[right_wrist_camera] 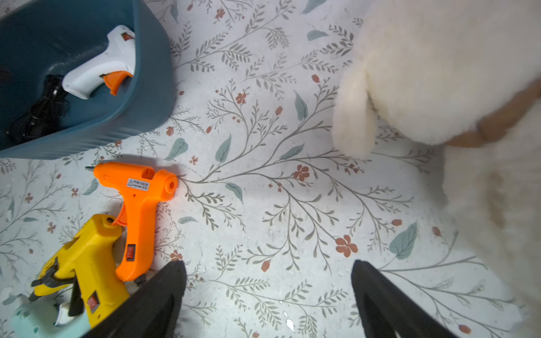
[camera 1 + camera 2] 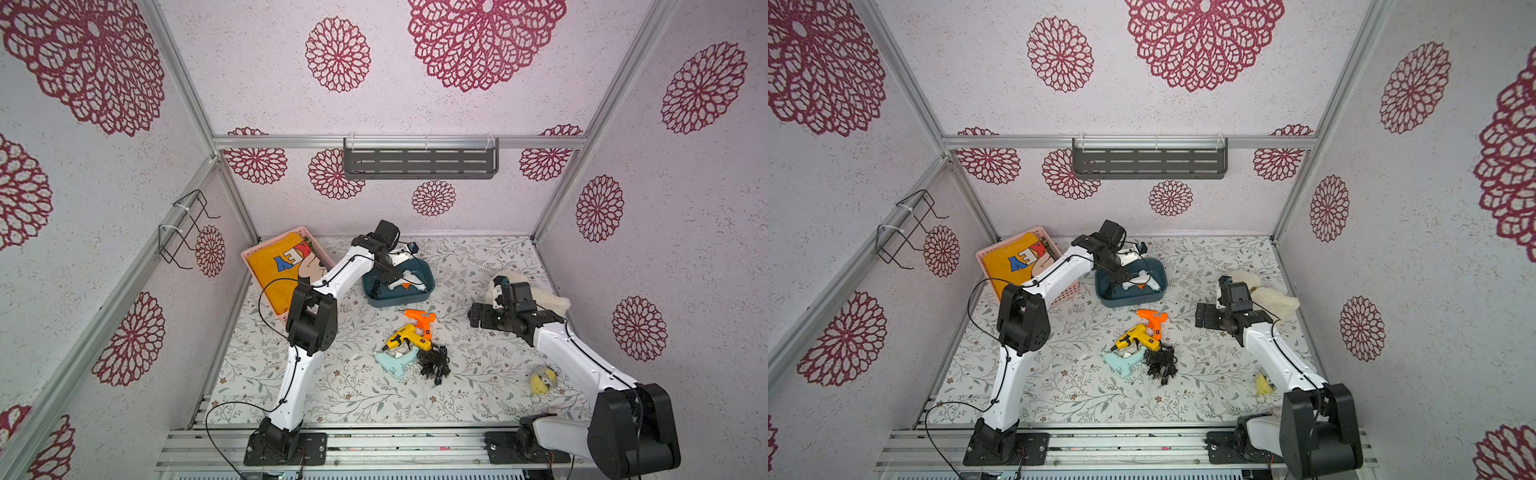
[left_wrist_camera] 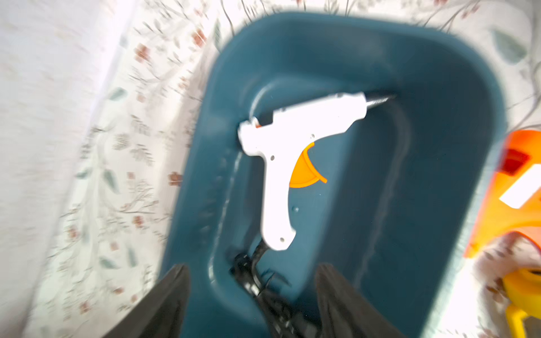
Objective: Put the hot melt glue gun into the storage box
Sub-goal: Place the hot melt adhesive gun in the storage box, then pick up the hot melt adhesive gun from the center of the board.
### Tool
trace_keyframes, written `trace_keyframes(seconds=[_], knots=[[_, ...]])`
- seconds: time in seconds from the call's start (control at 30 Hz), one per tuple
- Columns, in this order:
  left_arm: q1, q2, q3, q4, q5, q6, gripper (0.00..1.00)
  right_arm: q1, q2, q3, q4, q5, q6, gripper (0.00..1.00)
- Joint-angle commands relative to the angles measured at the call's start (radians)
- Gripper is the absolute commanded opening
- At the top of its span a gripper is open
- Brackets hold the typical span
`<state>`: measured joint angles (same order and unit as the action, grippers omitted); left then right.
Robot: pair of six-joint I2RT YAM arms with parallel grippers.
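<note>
Left of the storage box (image 2: 399, 302): pink basket (image 2: 252, 254) with a yellow cloth (image 2: 282, 274), seen only from the top. My left claw (image 3: 251, 267) hangs over the box, jaws apart, gripping nothing. In both top views it hides part of the white glue gun (image 3: 278, 187); the left wrist view, blurred, shows the whole gun lying flat on the box floor, black cord (image 3: 281, 316) bunched at its handle end. Just on the robot side of the box: orange gun (image 1: 140, 199), yellow gun (image 1: 87, 263), pale blue gun (image 2: 395, 361), cord bundle (image 2: 434, 361), touching in a heap. Right of the box, well apart, my right claw (image 1: 269, 263) is spread over bare table (image 1: 263, 175), white plush toy (image 1: 439, 73) beside it.
</note>
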<state>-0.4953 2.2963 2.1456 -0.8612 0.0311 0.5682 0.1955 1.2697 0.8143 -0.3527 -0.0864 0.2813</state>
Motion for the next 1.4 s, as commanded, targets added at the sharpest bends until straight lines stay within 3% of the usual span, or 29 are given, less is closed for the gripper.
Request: trace_keyframes(seconds=[0.0,0.3,0.57,0.83,1.37], knots=[[-0.02,-0.103,-0.022,-0.033,-0.056,-0.075,0.82,0.02,0.037,0.065,-0.029,-0.06,0.012,0.91],[-0.007,-0.308,-0.159,-0.109,-0.264,-0.478,0.8,0.232,0.242,0.2,-0.057,-0.078,0.005,0.71],[0.068,-0.544,-0.484,-0.06,-0.229,-0.766,0.77,0.317,0.44,0.305,-0.128,-0.088,-0.02,0.58],[0.084,-0.655,-0.639,-0.056,-0.235,-0.809,0.76,0.337,0.532,0.338,-0.143,-0.079,-0.028,0.58],[0.085,-0.642,-0.61,-0.08,-0.214,-0.821,0.77,0.363,0.61,0.376,-0.191,-0.137,-0.063,0.62]])
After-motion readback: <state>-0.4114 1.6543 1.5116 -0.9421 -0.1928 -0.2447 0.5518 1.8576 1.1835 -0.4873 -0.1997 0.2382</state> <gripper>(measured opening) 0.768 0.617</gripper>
